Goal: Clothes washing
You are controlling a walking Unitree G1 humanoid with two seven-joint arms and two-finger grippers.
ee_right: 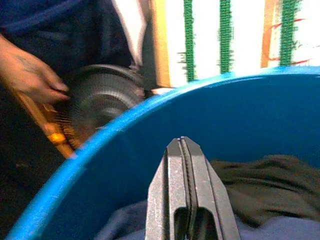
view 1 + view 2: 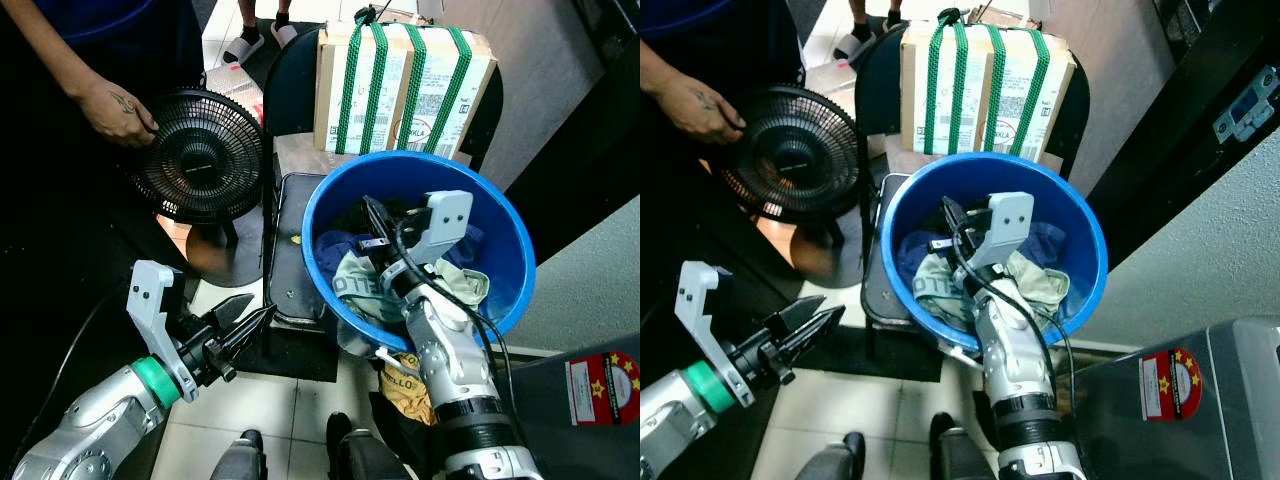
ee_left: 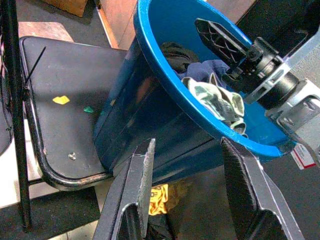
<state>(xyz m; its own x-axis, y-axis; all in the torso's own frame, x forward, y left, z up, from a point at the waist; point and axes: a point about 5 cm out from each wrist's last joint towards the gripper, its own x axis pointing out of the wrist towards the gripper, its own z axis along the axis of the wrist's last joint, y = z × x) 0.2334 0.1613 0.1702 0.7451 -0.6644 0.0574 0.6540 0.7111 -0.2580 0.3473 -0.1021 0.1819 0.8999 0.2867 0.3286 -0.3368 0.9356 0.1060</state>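
Blue plastic basin (image 2: 505,215) is sitting on a black stool (image 3: 60,125), holding the unwashed clothes (image 2: 352,280), while the right gripper (image 2: 372,226) is hovering inside it with fingers clenched empty and the left gripper (image 2: 243,330) is waiting beside it, spread wide.

- The blue basin (image 2: 505,225) is open at the top; clothes (image 2: 352,275) fill its bottom.
- The right gripper (image 2: 372,215), fingers pressed together, occupies the basin's middle.
- A fan (image 2: 200,155) and strapped box (image 2: 400,85) crowd the basin's far sides.
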